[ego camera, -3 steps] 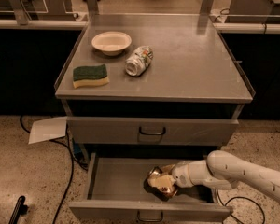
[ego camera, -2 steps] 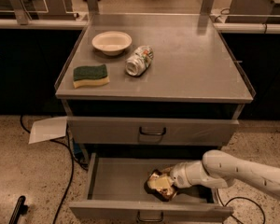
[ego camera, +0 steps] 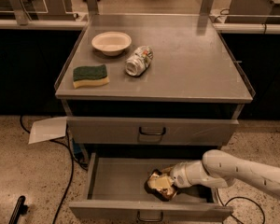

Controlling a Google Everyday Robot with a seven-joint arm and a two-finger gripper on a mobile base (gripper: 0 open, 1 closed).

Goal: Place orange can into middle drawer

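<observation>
The middle drawer (ego camera: 116, 178) is pulled open below the shut upper drawer (ego camera: 151, 130). The orange can (ego camera: 157, 183) lies low inside it, right of centre, gold-brown and shiny. My gripper (ego camera: 164, 185) reaches in from the right on a white arm and sits right at the can, inside the drawer. The can and the fingers overlap, so the grip itself is hidden.
On the grey cabinet top (ego camera: 191, 64) lie a white bowl (ego camera: 111, 42), a white-silver can (ego camera: 138, 60) on its side and a green-yellow sponge (ego camera: 90, 75). A sheet of paper (ego camera: 47, 129) and black cables (ego camera: 67, 171) lie on the floor at the left.
The gripper and the orange can have shifted slightly left and down inside the open drawer. Nothing on the cabinet top has moved.
</observation>
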